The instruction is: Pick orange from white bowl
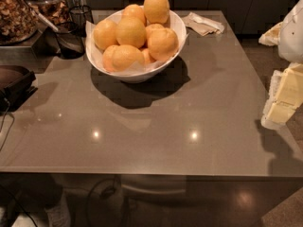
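Note:
A wide glossy white bowl point(137, 72) lined with white paper stands on the grey table point(156, 131), at the back, left of centre. It is heaped with several oranges; the topmost orange point(156, 6) sits at the back and another orange point(162, 42) lies at the right front. My gripper point(283, 98), white and pale yellow, hangs at the right edge of the view, over the table's right edge. It is well to the right of the bowl and nearer the front, touching nothing.
Dark wire-mesh cups point(71, 39) stand just left of the bowl. Behind them is a clear jar of brown snacks point(16, 13). Folded napkins point(203, 23) lie behind the bowl to the right. A dark device point(14, 86) sits at the left edge.

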Tool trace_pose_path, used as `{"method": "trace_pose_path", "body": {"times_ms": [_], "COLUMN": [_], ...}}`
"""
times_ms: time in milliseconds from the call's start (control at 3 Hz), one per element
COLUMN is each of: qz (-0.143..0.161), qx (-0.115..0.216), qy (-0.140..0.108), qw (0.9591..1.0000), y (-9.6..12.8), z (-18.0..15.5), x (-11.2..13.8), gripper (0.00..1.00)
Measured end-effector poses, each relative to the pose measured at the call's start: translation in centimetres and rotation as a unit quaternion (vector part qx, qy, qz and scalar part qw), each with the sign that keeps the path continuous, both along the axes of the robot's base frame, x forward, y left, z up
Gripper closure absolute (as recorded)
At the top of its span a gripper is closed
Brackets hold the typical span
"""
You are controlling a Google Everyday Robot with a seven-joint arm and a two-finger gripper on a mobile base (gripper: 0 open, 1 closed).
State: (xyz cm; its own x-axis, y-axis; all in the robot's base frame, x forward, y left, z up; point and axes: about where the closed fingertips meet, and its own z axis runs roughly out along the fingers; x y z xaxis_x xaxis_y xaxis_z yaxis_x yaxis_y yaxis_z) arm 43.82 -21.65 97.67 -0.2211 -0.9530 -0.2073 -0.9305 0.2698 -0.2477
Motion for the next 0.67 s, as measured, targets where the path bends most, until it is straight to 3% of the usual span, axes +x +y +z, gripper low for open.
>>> {"method": "trace_pose_path", "body": {"times_ms": [333, 667], "qz": [0.000, -0.017], "qx": [0.000, 0.030], "qy": [0.000, -0.013], "qw": [1.0000, 0.9993], "y": [0.00, 1.00], "z": [0.00, 0.58], "x": [0.00, 0.82], "gripper": [0.00, 0.00]}}
